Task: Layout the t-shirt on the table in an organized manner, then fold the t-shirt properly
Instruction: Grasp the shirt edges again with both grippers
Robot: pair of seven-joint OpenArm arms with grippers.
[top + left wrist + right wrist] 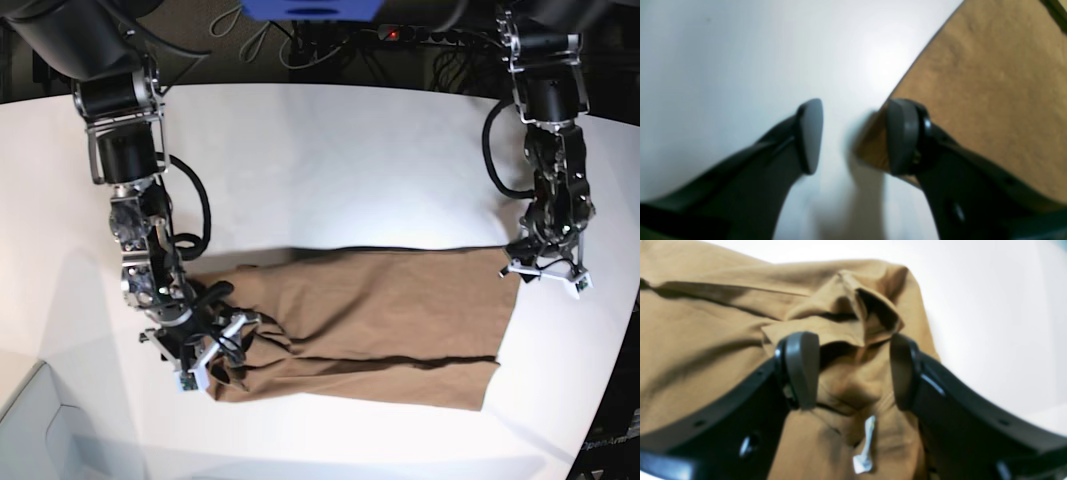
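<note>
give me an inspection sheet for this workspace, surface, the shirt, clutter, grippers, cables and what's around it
Surface: white table, bare apart from the shirt.
Job's things: tan t-shirt spread across the table, bunched and creased at the right arm's end.
Clutter: pale grey box corner at the table edge.
Grippers: left gripper open over the shirt's corner, gripping nothing; right gripper open, straddling bunched cloth.
Cables: black cables looped along both arms.
Surroundings: dark background, blue object, power strip.
</note>
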